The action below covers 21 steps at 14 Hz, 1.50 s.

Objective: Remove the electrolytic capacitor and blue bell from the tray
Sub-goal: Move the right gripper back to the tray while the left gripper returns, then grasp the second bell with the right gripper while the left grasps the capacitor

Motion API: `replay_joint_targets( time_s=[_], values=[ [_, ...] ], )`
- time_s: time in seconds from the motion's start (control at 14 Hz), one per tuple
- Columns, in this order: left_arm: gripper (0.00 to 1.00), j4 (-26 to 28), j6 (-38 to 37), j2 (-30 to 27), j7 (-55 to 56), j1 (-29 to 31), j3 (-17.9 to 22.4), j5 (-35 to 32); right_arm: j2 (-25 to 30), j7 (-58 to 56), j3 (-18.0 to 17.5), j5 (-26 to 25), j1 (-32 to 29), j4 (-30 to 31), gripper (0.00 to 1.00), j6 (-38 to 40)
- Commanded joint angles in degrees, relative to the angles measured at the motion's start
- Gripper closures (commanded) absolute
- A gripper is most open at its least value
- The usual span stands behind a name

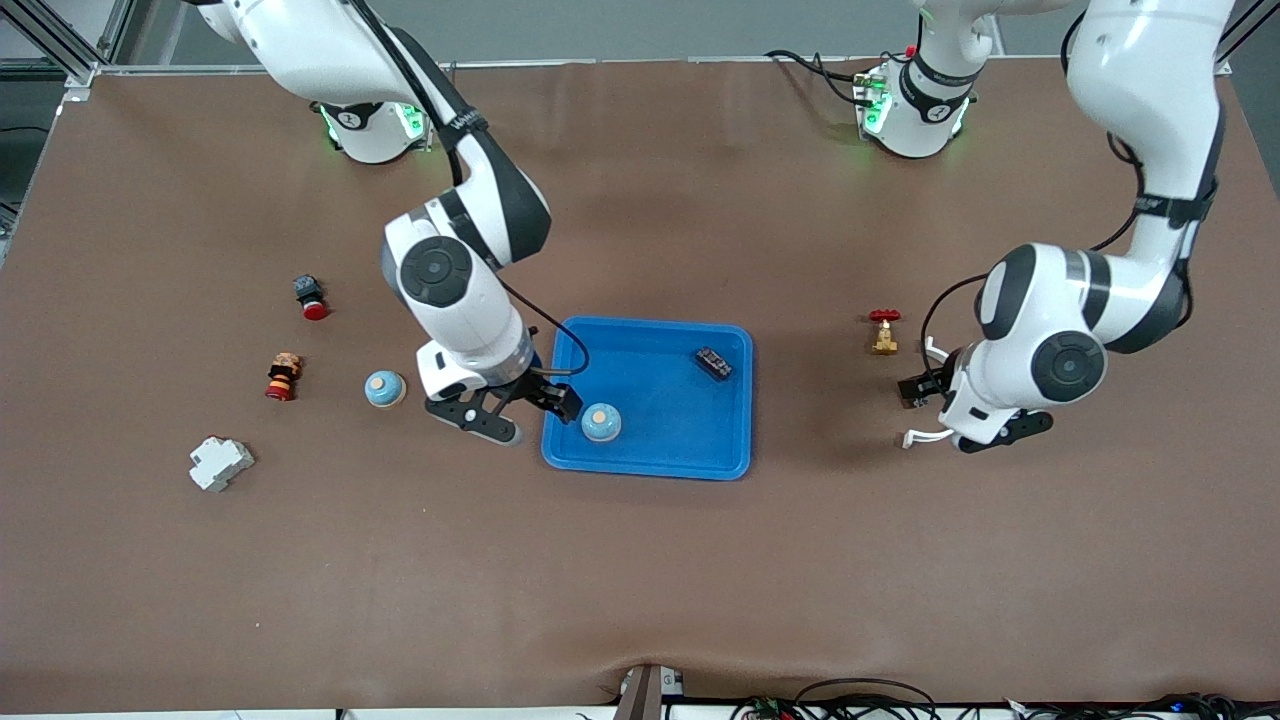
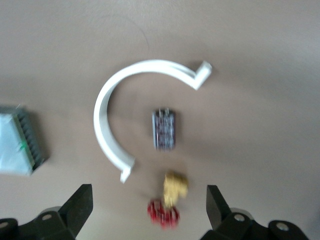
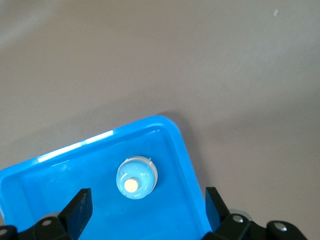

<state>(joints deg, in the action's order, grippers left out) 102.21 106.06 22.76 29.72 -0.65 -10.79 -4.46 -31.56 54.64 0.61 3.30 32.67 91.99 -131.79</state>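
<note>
A blue tray (image 1: 690, 455) lies mid-table. In it stands a light-blue bell (image 1: 601, 422) with a tan button, near the corner toward the right arm's end. A small dark capacitor (image 1: 714, 363) lies at the tray's edge farther from the front camera. My right gripper (image 1: 520, 410) hangs open over that corner, and the bell (image 3: 136, 178) sits free below it. My left gripper (image 2: 149, 210) is open and empty over the table toward the left arm's end. Below it on the bare table lies a second dark capacitor (image 2: 164, 129).
A white curved strip (image 2: 107, 120), a brass valve (image 1: 884, 332) with a red handle and a pale green block (image 2: 15, 145) lie around the left gripper. Toward the right arm's end lie another blue bell (image 1: 384, 388), a red-capped button (image 1: 311, 296), a red-and-orange piece (image 1: 283, 377) and a white block (image 1: 221, 463).
</note>
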Motion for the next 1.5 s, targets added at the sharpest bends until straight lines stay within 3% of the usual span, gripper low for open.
replay_joint_targets(
  time_s=[0.0,0.64,0.86,1.43],
  values=[
    [0.00,-6.0,-9.0,-0.2,2.1,-0.4,-0.9,1.4,-3.3,4.9,0.4,-0.8,2.2,-2.2,0.00,-0.2],
    [0.00,-14.0,-10.6,0.7,34.0,-1.6,-12.7,5.7,-9.0,11.3,0.9,-1.4,6.9,-3.1,0.00,-5.9],
    [0.00,-15.8,-6.0,2.6,45.1,-5.1,-12.9,7.5,-10.4,12.0,1.0,-2.2,7.0,-3.4,0.00,-6.6],
    [0.00,-15.3,12.0,10.0,71.6,-13.6,-12.4,-0.3,-11.7,12.3,1.0,-4.2,6.6,-6.9,0.00,-5.1]
  ],
)
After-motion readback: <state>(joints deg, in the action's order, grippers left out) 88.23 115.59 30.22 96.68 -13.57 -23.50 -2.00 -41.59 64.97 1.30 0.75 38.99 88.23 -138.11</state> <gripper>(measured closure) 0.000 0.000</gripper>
